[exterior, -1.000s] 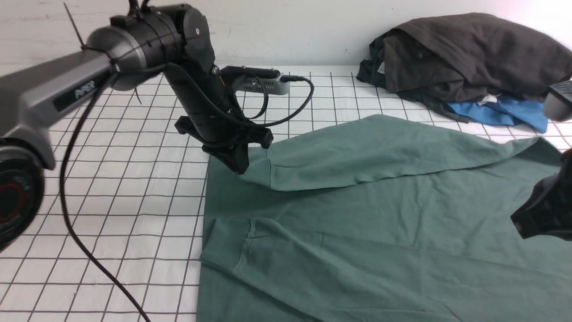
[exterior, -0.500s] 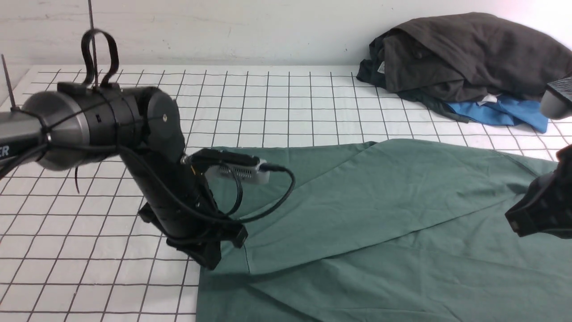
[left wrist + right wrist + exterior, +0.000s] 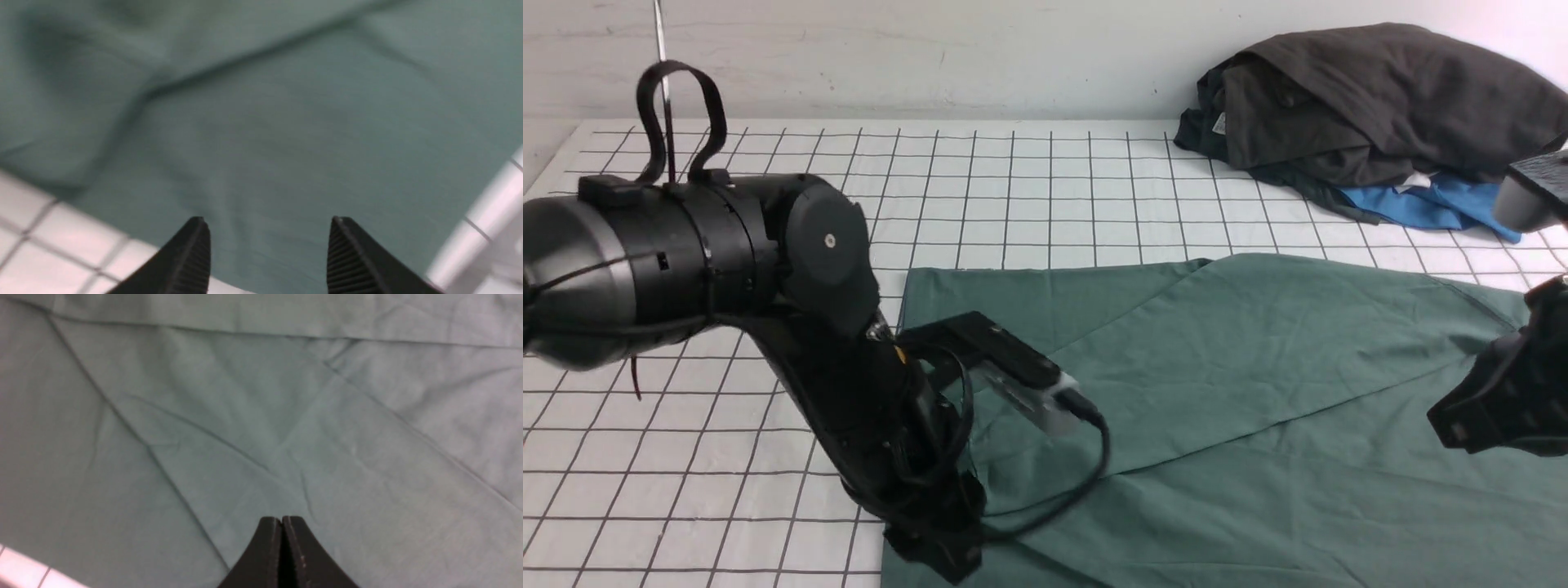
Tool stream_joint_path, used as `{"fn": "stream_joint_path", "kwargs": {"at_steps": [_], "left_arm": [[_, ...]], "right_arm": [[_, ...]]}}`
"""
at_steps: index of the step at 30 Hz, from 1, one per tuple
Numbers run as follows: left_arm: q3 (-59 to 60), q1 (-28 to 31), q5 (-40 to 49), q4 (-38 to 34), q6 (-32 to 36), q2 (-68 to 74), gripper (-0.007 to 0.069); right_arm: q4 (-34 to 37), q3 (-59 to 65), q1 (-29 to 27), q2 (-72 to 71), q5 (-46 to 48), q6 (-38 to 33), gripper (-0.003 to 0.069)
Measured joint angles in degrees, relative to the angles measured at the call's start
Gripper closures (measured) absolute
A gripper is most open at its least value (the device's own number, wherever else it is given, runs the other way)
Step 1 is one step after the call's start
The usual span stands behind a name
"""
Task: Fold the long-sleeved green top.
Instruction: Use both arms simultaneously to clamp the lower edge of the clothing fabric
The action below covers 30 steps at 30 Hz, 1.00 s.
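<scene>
Green long-sleeved top [image 3: 1258, 392] lies flat on gridded table [image 3: 768, 457]. Left gripper [image 3: 265, 222] jaws apart, empty, over its near-left corner; right gripper [image 3: 282, 520] closed, empty. We'd lift left straight up, not dragging the fold.

Green top [image 3: 1258, 367], black-gridded white table [image 3: 1054, 188], charcoal heap [image 3: 1380, 98], blue garment [image 3: 1437, 204]

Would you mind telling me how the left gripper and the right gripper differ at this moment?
The left gripper has its jaws apart; the right gripper has them pressed together. The left gripper hangs at the near left edge of the green long-sleeved top, beside the gridded table; the right gripper hangs over its right side. Neither visibly holds cloth.
</scene>
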Motion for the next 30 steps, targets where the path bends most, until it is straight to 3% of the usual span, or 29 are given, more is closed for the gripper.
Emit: {"fn": "stream_joint_path", "kwargs": {"at_steps": [6,11,17,19,24,30], "left_arm": [[10.0,-18.7,3.2,10.4,-2.1,-3.1,0.0345],[18.2,-27.6,-1.2,16.9,-3.3,-2.7,0.0363],[20.2,-28.9,-7.7,17.9,-8.8,-2.7,0.0277],[20.2,-29.0,-10.6,17.0,-10.1,-2.7,0.0179],[20.2,-29.0,-14.3,14.8,-10.4,-1.9,0.0020],[19.6,-29.1,-14.9,16.5,-14.3,2.5,0.0011]], "right_arm": [[0.4,0.0,5.2,0.0,0.5,-1.2,0.0673],[0.0,0.0,8.9,0.0,0.5,-2.2,0.0673],[-0.1,0.0,10.4,-0.1,0.4,-2.3,0.0673],[-0.3,0.0,10.4,-0.1,0.4,-2.3,0.0673],[-0.3,0.0,10.4,-0.1,0.3,-2.4,0.0673],[-0.3,0.0,10.4,-0.1,0.3,-2.5,0.0673]]}}
